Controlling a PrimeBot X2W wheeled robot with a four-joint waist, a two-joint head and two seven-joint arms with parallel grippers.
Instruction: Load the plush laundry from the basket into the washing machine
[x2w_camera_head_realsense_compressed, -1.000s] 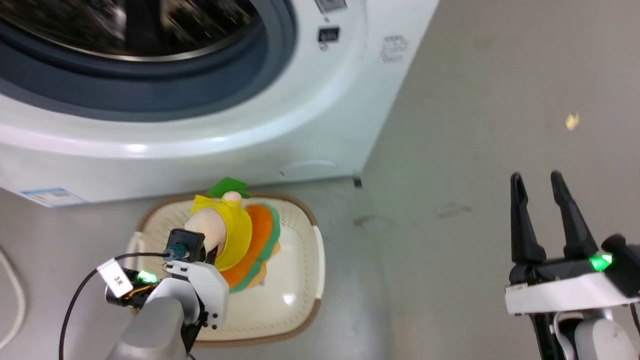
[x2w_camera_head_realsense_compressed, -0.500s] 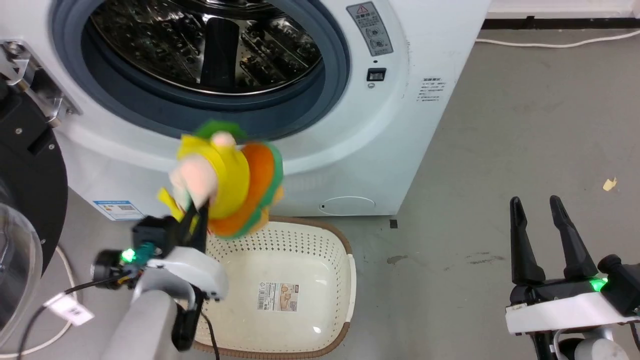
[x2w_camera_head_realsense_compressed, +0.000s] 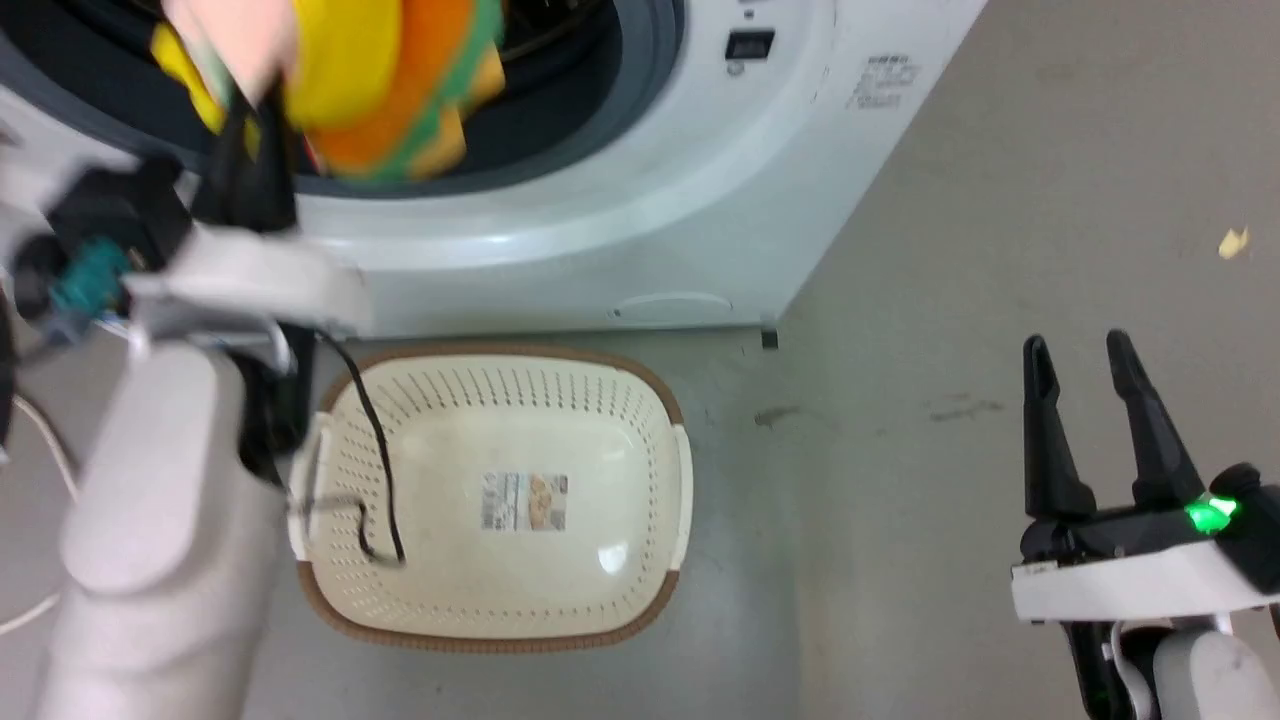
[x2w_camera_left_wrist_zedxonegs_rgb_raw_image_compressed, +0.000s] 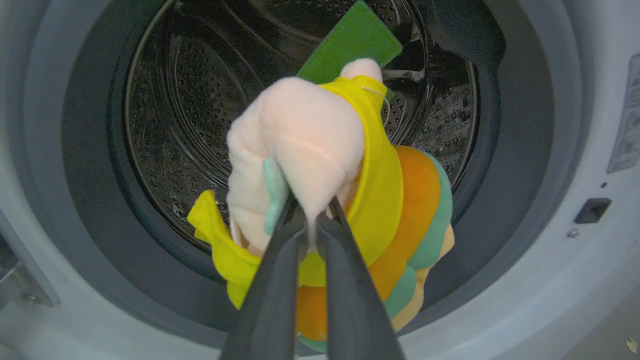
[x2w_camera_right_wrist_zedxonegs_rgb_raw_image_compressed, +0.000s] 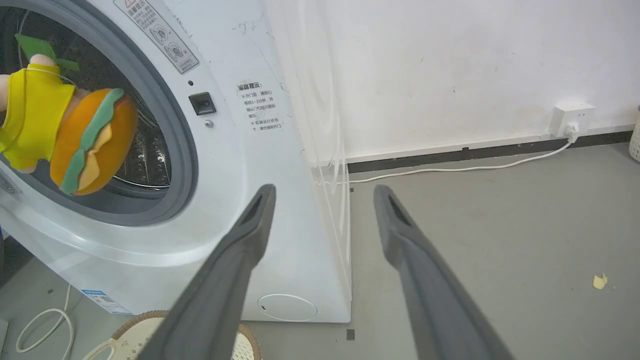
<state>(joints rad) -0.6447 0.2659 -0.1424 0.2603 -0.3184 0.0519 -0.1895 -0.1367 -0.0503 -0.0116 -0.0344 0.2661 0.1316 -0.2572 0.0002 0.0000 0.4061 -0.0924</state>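
Since the earlier frame, the left gripper (x2w_camera_head_realsense_compressed: 245, 150) had raised the plush laundry (x2w_camera_head_realsense_compressed: 370, 80) from above the basket (x2w_camera_head_realsense_compressed: 500, 640) to the mouth of the washing machine (x2w_camera_head_realsense_compressed: 620, 230); the head camera had shifted too. Head view: the basket sat on the floor, near; the right gripper (x2w_camera_head_realsense_compressed: 1077, 345) idled far right, jaws apart. Left wrist view: the fingers (x2w_camera_left_wrist_zedxonegs_rgb_raw_image_compressed: 272, 290) pinched the plush laundry's pale head, and the drum (x2w_camera_left_wrist_zedxonegs_rgb_raw_image_compressed: 190, 125) lay straight ahead, beyond it. Right wrist view: the plush laundry hung before the gasket (x2w_camera_right_wrist_zedxonegs_rgb_raw_image_compressed: 185, 150). We judged that a push along the finger axis would carry it in.
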